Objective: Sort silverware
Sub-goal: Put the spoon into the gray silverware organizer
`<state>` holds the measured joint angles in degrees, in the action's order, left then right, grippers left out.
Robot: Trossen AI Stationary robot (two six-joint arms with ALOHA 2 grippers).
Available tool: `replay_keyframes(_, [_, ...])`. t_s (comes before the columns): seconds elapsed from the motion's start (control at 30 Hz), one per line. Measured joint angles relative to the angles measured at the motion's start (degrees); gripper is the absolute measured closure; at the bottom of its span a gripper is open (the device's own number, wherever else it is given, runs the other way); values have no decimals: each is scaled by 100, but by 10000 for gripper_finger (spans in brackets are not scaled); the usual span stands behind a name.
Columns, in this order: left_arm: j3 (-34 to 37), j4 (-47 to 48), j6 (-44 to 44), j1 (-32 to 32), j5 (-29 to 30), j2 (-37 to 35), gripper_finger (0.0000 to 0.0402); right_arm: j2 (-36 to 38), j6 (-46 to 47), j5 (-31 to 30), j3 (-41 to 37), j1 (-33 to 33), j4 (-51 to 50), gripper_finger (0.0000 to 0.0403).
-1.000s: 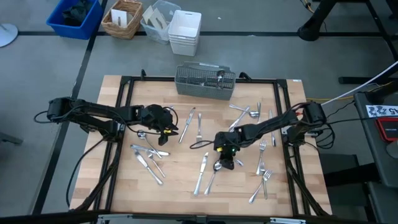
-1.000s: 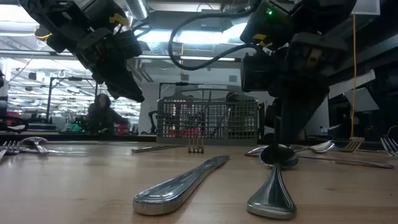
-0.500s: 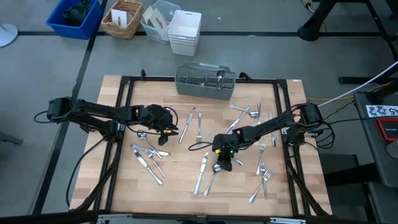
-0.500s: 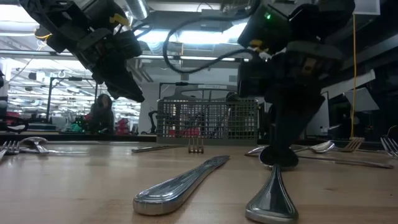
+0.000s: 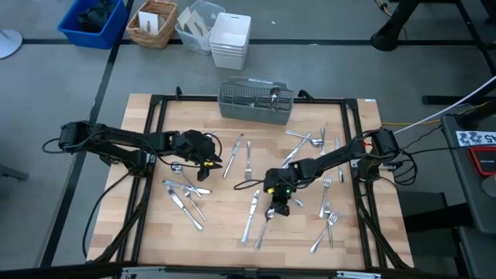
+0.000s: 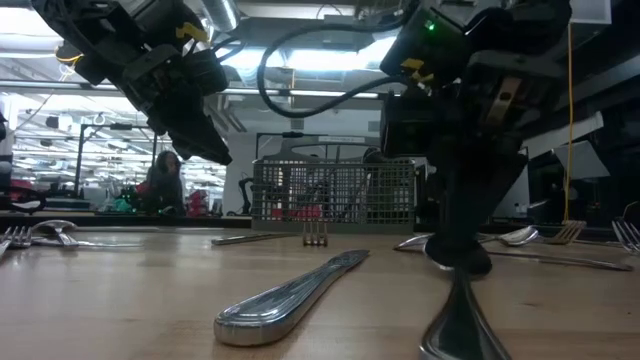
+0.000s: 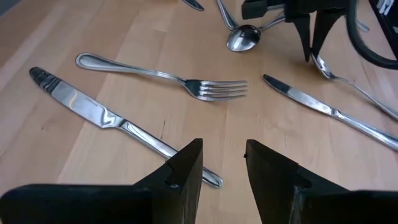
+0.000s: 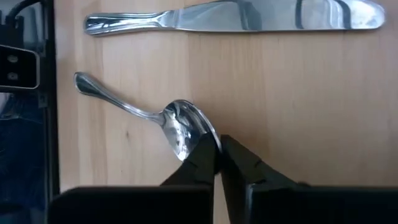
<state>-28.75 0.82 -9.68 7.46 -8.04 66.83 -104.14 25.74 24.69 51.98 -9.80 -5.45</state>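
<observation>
Silverware is lying scattered across the wooden desk (image 5: 232,213) as the right claw (image 5: 277,208) is pinching down on the bowl of a spoon (image 8: 163,122) near the middle, its fingers drawn nearly together on the rim. Whether the spoon is truly gripped is hard to say; in the low view its handle is still down on the wood, which suggests the pick-up step is only just under way. Next, by my reckoning, comes a straight lift and a carry to the wire caddy (image 5: 256,101) sitting at the desk's far edge, where a utensil or two are already standing.

Beside the spoon a table knife (image 8: 236,17) is lying close alongside, near enough to be nudged if the lift is swinging sideways. More forks (image 5: 326,209) are clustering toward the right edge, and a tangle of knives and spoons (image 5: 186,198) is resting on the left.

Over there the left claw (image 7: 221,165) is hovering above the desk with its fingers a narrow way apart and holding nothing, a fork (image 7: 168,78) and another knife (image 7: 118,124) lying just ahead of it. Bins and a basket (image 5: 153,23) are standing on the floor beyond.
</observation>
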Motion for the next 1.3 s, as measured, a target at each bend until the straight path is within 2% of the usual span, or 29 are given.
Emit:
replay_keyframes(0.1, [0, 1, -89, 0, -1, 0, 286, -1, -8, 65, 39, 4, -52, 382])
replay_keyframes(0.33, [0, -5, -88, 0, -1, -1, 286, -2, -307, 340, 232, 166, -258, 394])
replay_keyframes(0.67, [0, -30, -69, 0, -1, -2, 286, -2, -1388, 531, 1071, 727, -1884, 396])
replay_keyframes(1.07, [0, -28, -20, 1, -2, -4, 286, -2, -3223, -384, 2922, 1285, -4462, 397])
replay_keyframes(1.3, [0, -30, 148, 20, -1, -7, 286, -2, -3848, -1368, 4053, 1584, -5679, 396])
